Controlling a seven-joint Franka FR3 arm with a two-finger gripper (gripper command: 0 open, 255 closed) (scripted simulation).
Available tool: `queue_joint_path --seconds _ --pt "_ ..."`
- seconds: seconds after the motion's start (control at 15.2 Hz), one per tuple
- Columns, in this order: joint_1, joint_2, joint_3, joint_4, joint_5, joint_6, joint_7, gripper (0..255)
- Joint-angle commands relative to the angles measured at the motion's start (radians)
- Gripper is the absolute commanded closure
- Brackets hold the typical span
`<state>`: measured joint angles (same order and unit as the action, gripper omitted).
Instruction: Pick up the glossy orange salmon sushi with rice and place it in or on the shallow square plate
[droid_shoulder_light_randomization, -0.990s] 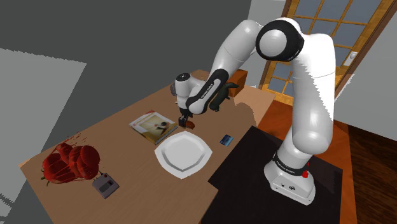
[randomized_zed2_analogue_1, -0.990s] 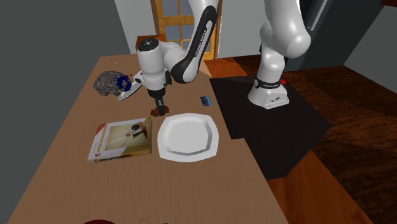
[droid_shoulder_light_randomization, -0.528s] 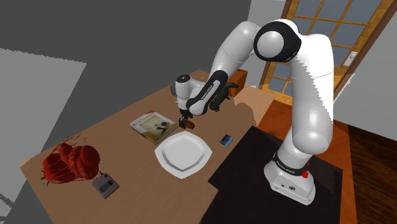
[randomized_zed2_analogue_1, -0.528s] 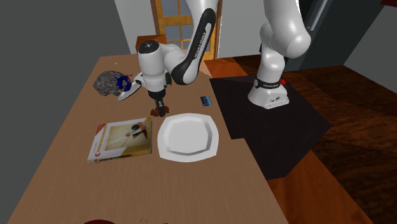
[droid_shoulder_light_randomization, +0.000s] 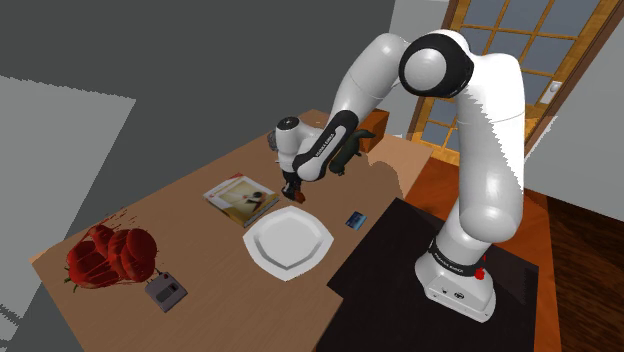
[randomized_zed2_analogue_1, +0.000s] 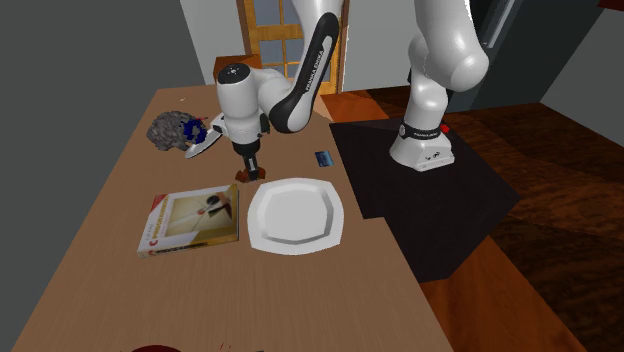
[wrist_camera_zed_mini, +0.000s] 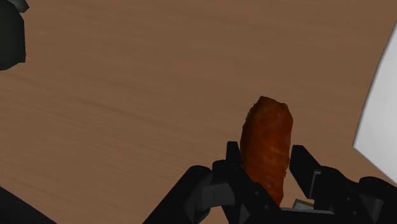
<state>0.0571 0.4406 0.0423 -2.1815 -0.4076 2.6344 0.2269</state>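
1. closest to us, in the wrist view, the black two-finger gripper (wrist_camera_zed_mini: 267, 175) is drawn narrow. its fingers press against both long flanks of a glossy orange-brown, elongated salmon sushi piece (wrist_camera_zed_mini: 268, 137), and we read this as a grip on it. no rice is visible.
2. the sushi's long axis runs straight out ahead between the fingers, so they pinch across its short width.
3. under it lies the brown wooden table (wrist_camera_zed_mini: 127, 95). we cannot tell whether the sushi touches the wood or hangs just clear of it.
4. just beyond one finger, off the sushi's flank, is the rim of the white shallow square plate with cut corners (wrist_camera_zed_mini: 380, 111). in the second exterior view the plate sits just beside the gripper, toward that view's lower right.
5. we judge the coming move to be a small lift, then a short sideways carry across that near rim.
6. farther off on the table are a flat illustrated book (randomized_zed2_analogue_1: 190, 220) beside the plate, a small blue card (randomized_zed2_analogue_1: 323, 158) and a grey-and-blue lump (randomized_zed2_analogue_1: 175, 130).
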Motion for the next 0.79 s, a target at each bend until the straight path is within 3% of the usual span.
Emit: queue_joint_path --seconds 0.0,0.73 --pt "0.000 0.002 0.000 0.000 0.000 0.000 0.000 255" --pt "-0.017 -0.093 0.026 -0.012 0.043 -0.080 -0.044 255"
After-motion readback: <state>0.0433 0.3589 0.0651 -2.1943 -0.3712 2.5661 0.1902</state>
